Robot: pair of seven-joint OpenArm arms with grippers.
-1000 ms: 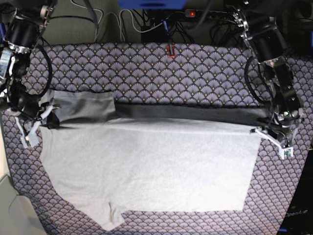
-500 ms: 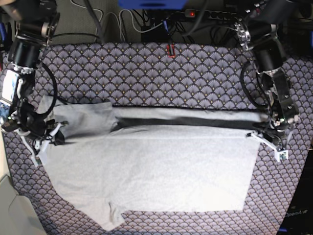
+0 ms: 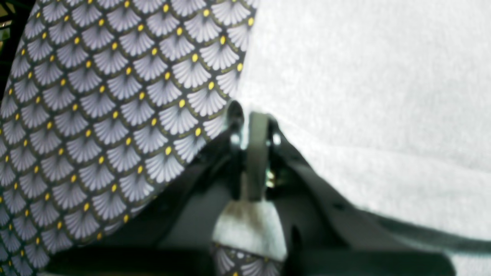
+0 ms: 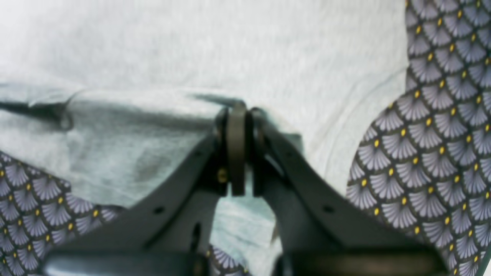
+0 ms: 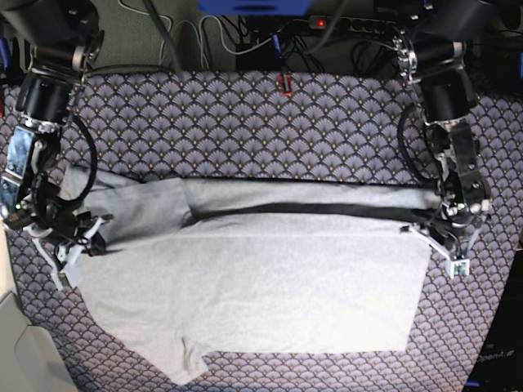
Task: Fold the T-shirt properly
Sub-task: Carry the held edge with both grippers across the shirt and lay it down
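Observation:
The light grey T-shirt (image 5: 253,286) lies spread wide on the purple scallop-patterned tablecloth (image 5: 245,122), its far edge doubled over toward the front, with a thin dark shadow under the fold. At the shirt's right end, my left gripper (image 5: 433,237) is shut on the folded edge. The left wrist view shows that left gripper (image 3: 253,122) pinching the T-shirt (image 3: 364,76). At the shirt's left end, by the sleeve, my right gripper (image 5: 78,243) is also shut on cloth. In the right wrist view the right gripper (image 4: 238,111) clamps a fold of the T-shirt (image 4: 191,38). Faint lettering shows at the base view's lower right edge.
Cables and a power strip (image 5: 319,23) run along the table's far edge, and a small red object (image 5: 284,82) sits at the back centre. The tablecloth (image 3: 96,115) shows beside the shirt. A pale surface (image 5: 16,351) borders the table's left front corner.
Both grippers have carried the shirt's far edge forward and down. The left-side gripper moved toward the front and the dark gap under the fold has narrowed.

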